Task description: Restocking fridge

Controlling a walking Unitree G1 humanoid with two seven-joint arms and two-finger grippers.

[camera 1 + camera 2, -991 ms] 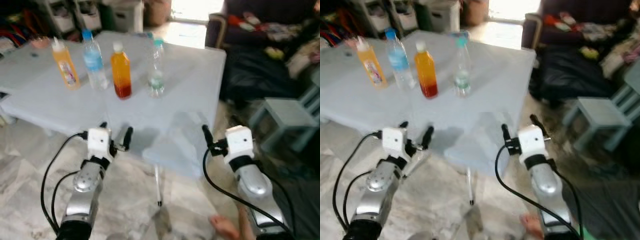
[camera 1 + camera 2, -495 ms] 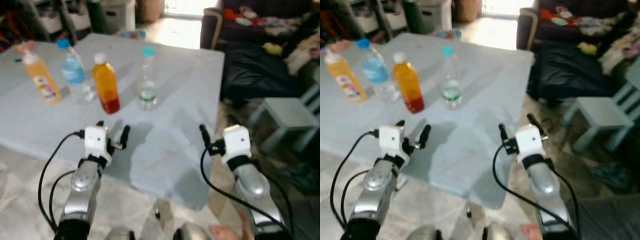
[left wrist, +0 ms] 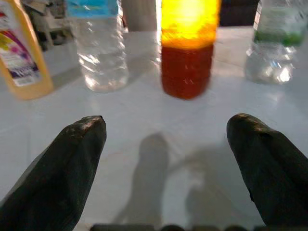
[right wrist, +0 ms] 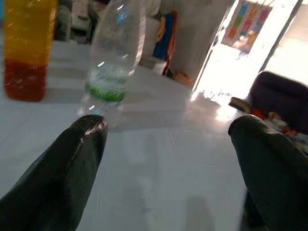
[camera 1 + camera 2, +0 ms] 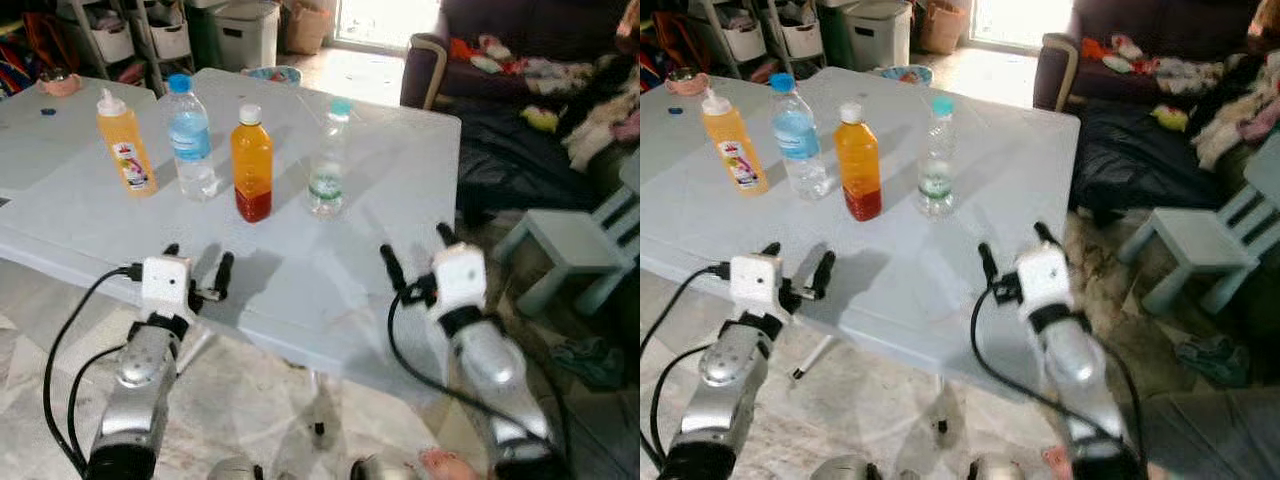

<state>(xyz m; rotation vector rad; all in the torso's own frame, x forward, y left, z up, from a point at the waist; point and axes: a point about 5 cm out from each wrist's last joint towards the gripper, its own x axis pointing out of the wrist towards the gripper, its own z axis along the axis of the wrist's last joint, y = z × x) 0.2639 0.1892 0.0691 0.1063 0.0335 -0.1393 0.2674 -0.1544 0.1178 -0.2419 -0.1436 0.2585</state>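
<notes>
Counter (image 5: pixel 380 190): white, four bottles in a row around the middle | yellow bottle (image 5: pixel 125 142), blue-capped water bottle (image 5: pixel 190 138), orange juice bottle (image 5: pixel 251 163), clear green-label bottle (image 5: pixel 326 160), all upright | left claw (image 5: pixel 196 268): spread wide, empty, over near edge | right claw (image 5: pixel 415 250): spread wide, empty, near the near right corner.

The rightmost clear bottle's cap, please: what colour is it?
Teal cap, clearest in the right eye view.

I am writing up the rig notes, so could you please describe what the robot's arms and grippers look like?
Both arms are silver, rounded metal segments. Each ends in a white, boxy wrist block carrying two long black fingers: the left gripper and the right gripper. A black cable loops from each wrist block back along its arm.
</notes>
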